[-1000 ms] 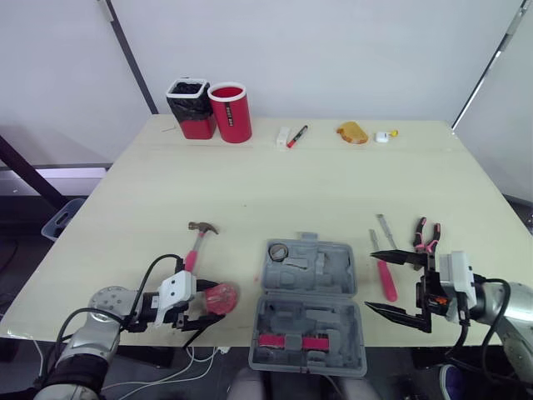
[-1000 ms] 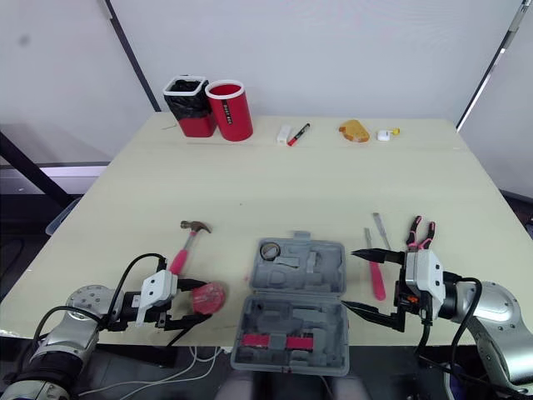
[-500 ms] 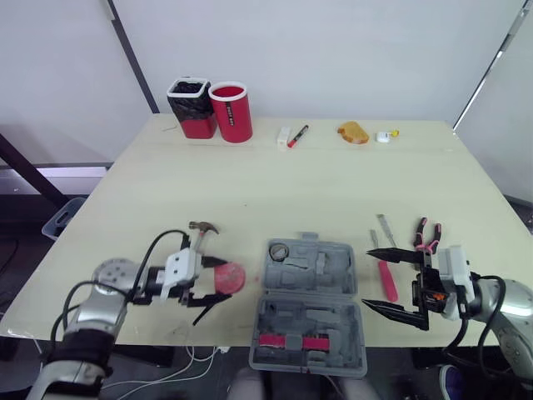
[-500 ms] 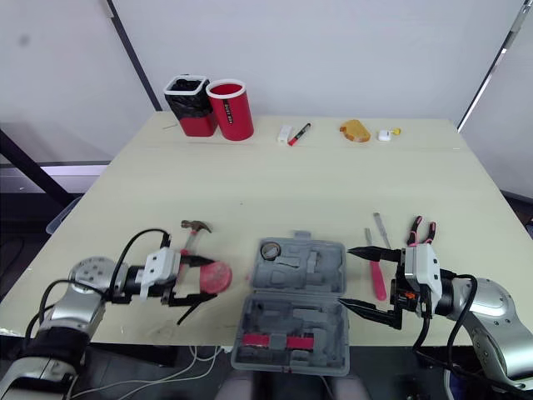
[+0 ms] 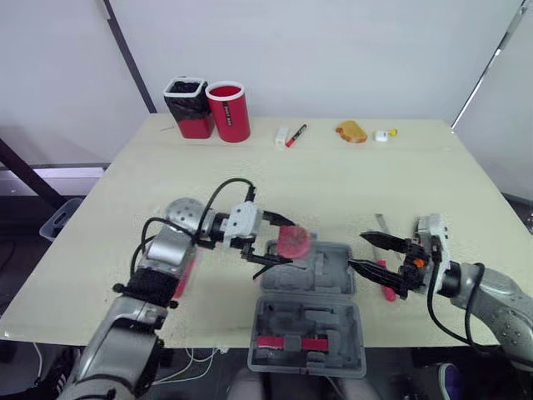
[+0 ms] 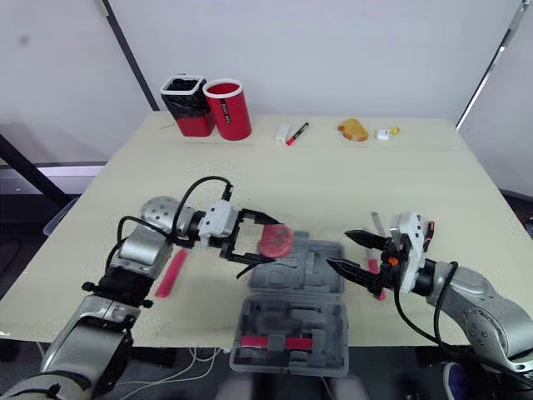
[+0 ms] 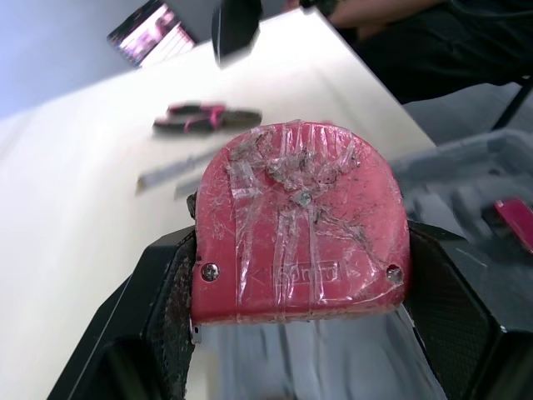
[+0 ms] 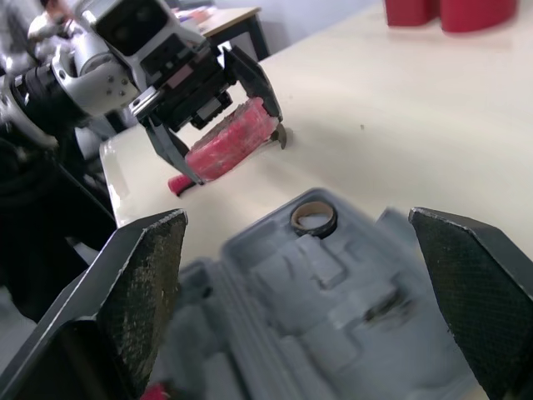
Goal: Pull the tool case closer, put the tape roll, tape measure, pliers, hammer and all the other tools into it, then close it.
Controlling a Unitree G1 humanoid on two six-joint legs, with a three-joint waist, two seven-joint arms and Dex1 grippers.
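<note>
pale surface (image 5: 350,175), open tool case (image 5: 310,333) at near edge. left tool (image 5: 287,243) clenched on tape measure (image 5: 293,242) above far half, likely for placing. right tool (image 5: 356,251) spread, empty, alongside.

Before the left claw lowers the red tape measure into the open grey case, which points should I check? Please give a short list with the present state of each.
1. Grip: the left claw is shut on the tape measure, one finger on each side. Ok.
2. The tool case lies open at the near edge of the table. Ok.
3. Position: the tape measure hangs over the far left part of the case. Ok.
4. Free slot underneath: the tape roll already sits in that corner. Cannot tell.
5. The right claw is open at the right edge of the case, apart from the tape measure. Ok.
</note>
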